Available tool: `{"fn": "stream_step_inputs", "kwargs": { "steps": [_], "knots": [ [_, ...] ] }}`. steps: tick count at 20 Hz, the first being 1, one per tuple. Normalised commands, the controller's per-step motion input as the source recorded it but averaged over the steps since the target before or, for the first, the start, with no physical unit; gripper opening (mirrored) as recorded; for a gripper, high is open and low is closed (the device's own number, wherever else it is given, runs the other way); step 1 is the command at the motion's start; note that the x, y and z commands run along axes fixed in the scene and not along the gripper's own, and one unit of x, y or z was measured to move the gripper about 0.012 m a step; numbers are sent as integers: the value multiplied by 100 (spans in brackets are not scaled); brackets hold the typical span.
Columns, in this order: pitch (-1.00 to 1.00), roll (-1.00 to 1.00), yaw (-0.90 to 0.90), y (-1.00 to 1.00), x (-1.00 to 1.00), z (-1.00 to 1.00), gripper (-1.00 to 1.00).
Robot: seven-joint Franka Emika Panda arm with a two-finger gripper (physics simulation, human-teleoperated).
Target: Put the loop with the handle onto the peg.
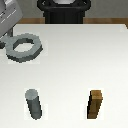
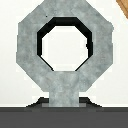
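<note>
Grey loop with the handle (image 1: 23, 47) sits upper left of the exterior frame, its handle tab in my gripper (image 1: 7, 40) (finger spread hidden, can't tell how wide). Peg (image 1: 34, 104) stands lower left, bare, well apart; brown block (image 1: 96, 104) lower right. Carrying and threading remain.

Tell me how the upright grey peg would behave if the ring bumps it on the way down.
The peg stands tall and narrow on a small round base, so a sideways knock would likely tip it. Once down, its round body would probably roll across the smooth white table. It looks solid and stiff, unlikely to bend.
</note>
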Motion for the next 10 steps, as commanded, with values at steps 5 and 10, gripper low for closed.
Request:
{"fn": "stream_step_inputs", "kwargs": {
  "steps": [5,10],
  "knots": [
    [0,0,0,40,40,0,-100],
    [0,0,0,0,100,0,-100]
  ]
}}
